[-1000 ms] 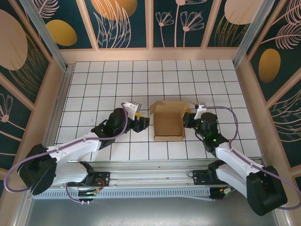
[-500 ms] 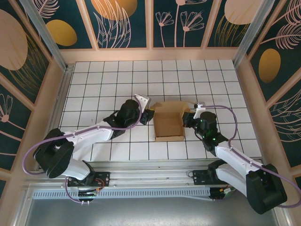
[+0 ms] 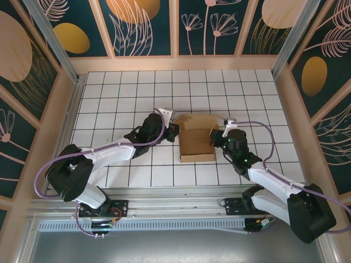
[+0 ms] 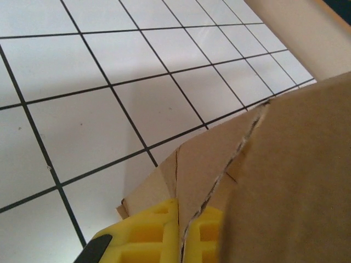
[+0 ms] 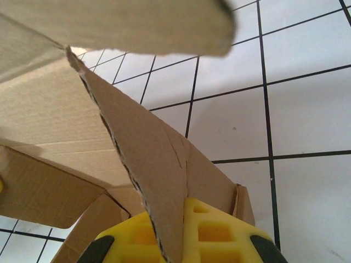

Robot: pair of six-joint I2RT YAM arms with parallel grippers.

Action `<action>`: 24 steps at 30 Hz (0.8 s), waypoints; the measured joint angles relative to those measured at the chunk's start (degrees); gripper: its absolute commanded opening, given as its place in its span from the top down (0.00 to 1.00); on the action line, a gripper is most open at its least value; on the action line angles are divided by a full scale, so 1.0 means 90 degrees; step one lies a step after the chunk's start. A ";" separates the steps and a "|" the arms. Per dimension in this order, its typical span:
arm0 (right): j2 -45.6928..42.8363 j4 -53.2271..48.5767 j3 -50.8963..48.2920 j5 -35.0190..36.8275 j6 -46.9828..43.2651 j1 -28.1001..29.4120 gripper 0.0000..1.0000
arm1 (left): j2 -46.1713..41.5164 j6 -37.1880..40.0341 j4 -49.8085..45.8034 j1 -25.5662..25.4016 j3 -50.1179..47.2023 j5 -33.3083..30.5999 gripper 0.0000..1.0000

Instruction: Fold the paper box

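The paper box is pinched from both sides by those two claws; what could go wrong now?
The left gripper and right gripper each pinch a thin side flap of the paper box. If they pull apart or twist unevenly, a flap might tear or crease wrongly. Only those pinches hold the box, so it may slide.

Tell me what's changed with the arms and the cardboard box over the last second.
The left gripper moved forward and right to the paper box's far-left corner and shut on a flap there. The box's far side looks about the same as before. The right gripper stayed clamped on the right-hand flap; the box kept its spot.
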 measured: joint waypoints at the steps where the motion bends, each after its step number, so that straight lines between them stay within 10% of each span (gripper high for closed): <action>1: 0.0005 0.0012 0.0002 0.0080 0.0046 0.0049 0.98 | -0.0015 -0.0061 0.0085 0.0000 -0.0056 0.0012 1.00; 24: -0.0610 0.0226 -0.0612 0.0913 0.0476 0.0884 0.98 | -0.0197 -0.1336 0.1175 -0.0024 -0.0828 0.0284 1.00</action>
